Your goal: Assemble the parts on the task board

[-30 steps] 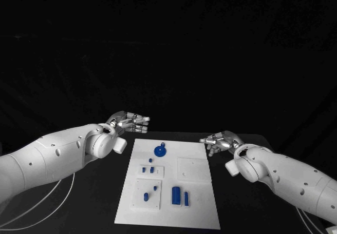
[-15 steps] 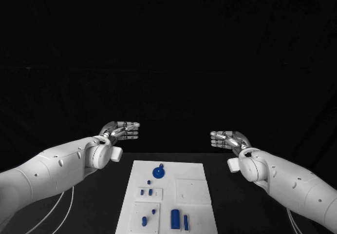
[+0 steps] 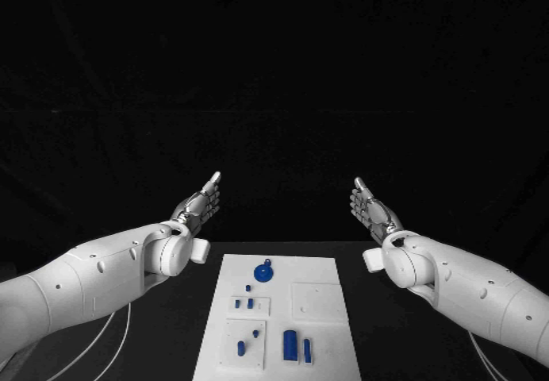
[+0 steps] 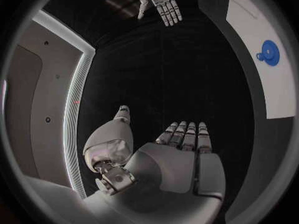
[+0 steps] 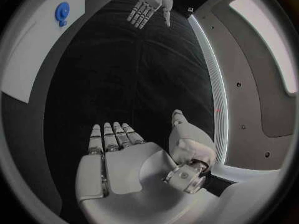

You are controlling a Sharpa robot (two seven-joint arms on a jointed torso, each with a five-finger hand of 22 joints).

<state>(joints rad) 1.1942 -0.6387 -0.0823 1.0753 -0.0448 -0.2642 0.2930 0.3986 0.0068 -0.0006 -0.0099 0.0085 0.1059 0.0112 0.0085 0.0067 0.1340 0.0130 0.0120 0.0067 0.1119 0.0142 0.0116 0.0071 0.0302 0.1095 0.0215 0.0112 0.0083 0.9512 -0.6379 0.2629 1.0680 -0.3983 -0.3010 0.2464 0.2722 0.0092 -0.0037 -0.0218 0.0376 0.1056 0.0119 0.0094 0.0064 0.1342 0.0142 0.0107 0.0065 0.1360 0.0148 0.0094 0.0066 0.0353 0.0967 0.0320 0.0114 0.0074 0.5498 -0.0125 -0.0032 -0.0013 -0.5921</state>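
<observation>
**Fingers straight and spread, both hands raised beyond the board**

The fingers point(image 3: 209, 189) of our left hand point(image 3: 197, 208) are stretched out straight and hold nothing; the right hand point(image 3: 373, 209) mirrors it, fingers extended, palm empty. In the left wrist view we see our own left palm flat with the fingers side by side, and the right hand point(image 4: 161, 2) opposite, likewise open-palmed. The right wrist view gives the same from the other side, with the left hand point(image 5: 148, 5) facing it.

Both hands stand above the far edge of the black bench point(image 3: 378, 317), well apart from each other, with open dark room between them and all around. The two white forearms flank the task board point(image 3: 326, 274) without crossing over it.

The task board is a long white plate lying lengthwise in the middle of the bench. A round blue part point(image 3: 264, 273) with a small loop sits near its far end. Nearer us lie small blue parts point(image 3: 243, 302) in a square recess, two more blue parts point(image 3: 241, 347) in the next recess, and two longer blue parts point(image 3: 297, 346) side by side.

All the parts lie below and nearer than the fingers, untouched by either hand.
</observation>
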